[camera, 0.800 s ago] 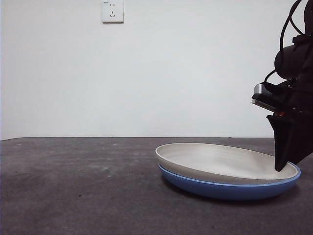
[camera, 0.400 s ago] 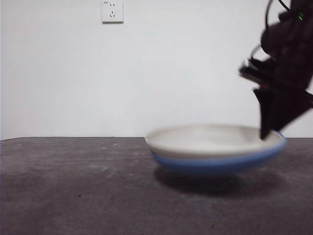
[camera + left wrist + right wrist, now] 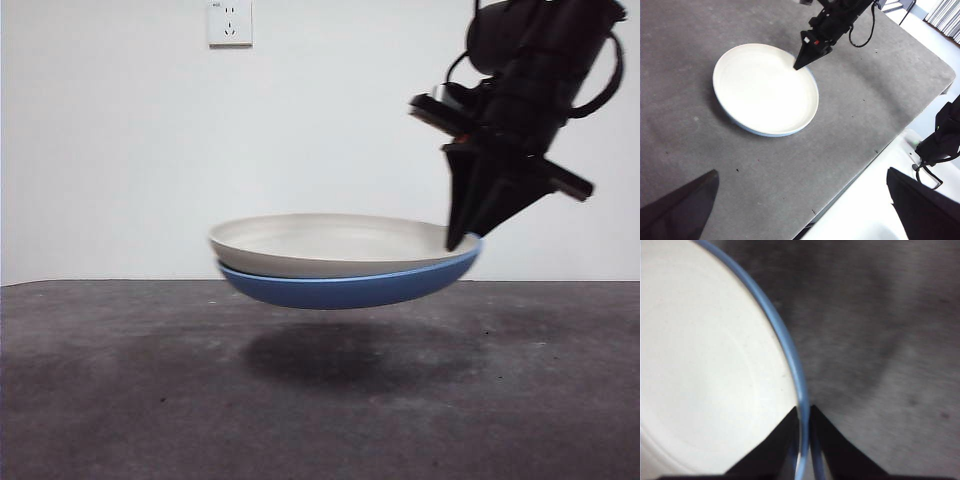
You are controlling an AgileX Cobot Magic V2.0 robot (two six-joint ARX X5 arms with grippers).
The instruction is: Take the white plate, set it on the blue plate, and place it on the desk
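The right gripper (image 3: 462, 243) pinches the rim of the glossy blue plate (image 3: 345, 289) with the matte cream-white plate (image 3: 330, 243) nested inside, its arm slanting down from above; both hang clear above the dark grey desk (image 3: 120, 380), open surface all around. The left gripper (image 3: 800, 210), jaws spread wide, waits high and apart.

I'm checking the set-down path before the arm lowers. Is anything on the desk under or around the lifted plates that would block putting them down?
Nothing visible does. The right gripper is clamped on the rim of the blue plate, with the white plate nested inside it, both held above the desk. Only their shadow lies below, and the left wrist view shows bare desk around them.
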